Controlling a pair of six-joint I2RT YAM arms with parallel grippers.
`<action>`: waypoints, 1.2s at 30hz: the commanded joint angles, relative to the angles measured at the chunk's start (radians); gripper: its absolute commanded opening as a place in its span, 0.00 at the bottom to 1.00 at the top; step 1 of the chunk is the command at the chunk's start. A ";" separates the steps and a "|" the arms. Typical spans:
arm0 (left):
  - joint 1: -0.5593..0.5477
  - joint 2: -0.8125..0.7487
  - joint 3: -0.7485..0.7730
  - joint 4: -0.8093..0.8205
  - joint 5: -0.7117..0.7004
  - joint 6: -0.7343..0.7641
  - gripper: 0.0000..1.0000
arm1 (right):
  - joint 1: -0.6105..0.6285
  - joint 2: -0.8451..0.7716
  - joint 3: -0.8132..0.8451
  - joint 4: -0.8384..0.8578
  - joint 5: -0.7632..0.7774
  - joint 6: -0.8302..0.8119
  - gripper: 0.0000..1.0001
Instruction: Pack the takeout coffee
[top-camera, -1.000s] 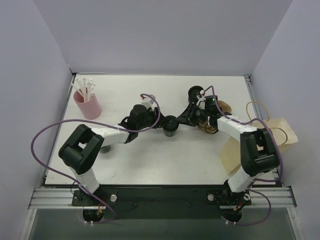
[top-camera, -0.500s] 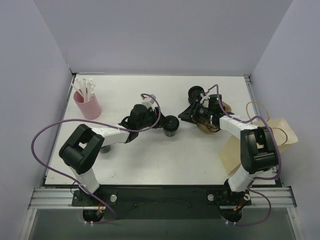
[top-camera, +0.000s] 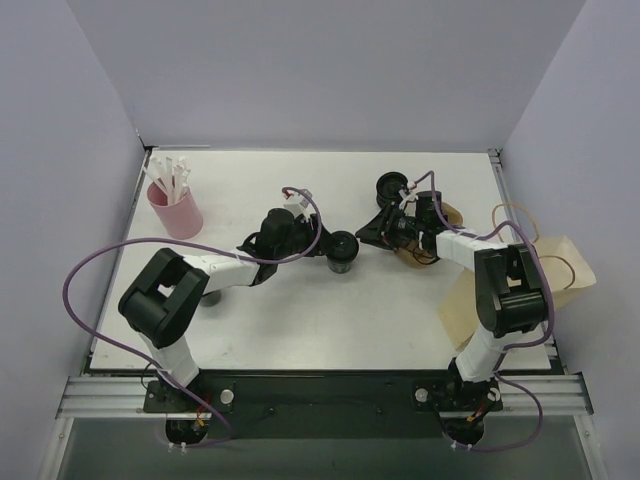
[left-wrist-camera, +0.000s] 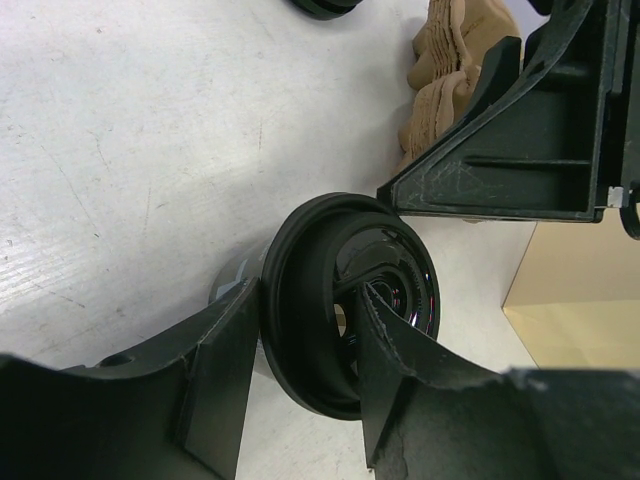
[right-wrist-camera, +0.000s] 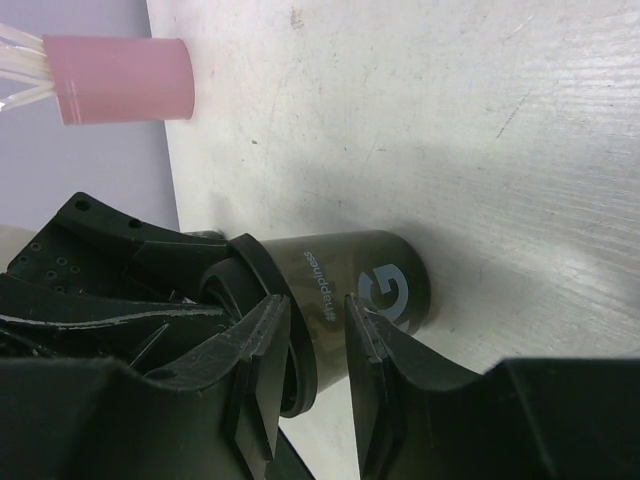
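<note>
relative to the takeout coffee (top-camera: 342, 250) on the table (top-camera: 300, 320): pink cup (top-camera: 176, 210) far left, ring stack (top-camera: 390, 186) behind-right, paper bag (top-camera: 565, 264) far right.

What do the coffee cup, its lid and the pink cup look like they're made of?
Coffee cup: dark, faint sheen, probably coated paper, with pale printed lettering. Lid: glossy black plastic, moulded rim, sharp reflections. Pink cup: smooth, matte pink; plastic or ceramic, unclear.
</note>
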 joint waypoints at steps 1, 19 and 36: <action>-0.020 0.152 -0.111 -0.540 -0.054 0.134 0.50 | 0.013 0.029 -0.009 0.087 -0.049 0.020 0.30; -0.020 0.160 -0.111 -0.536 -0.056 0.131 0.50 | 0.000 -0.012 -0.003 0.122 -0.060 0.079 0.30; -0.019 0.166 -0.104 -0.539 -0.054 0.132 0.50 | 0.000 -0.047 0.009 0.056 -0.042 0.051 0.30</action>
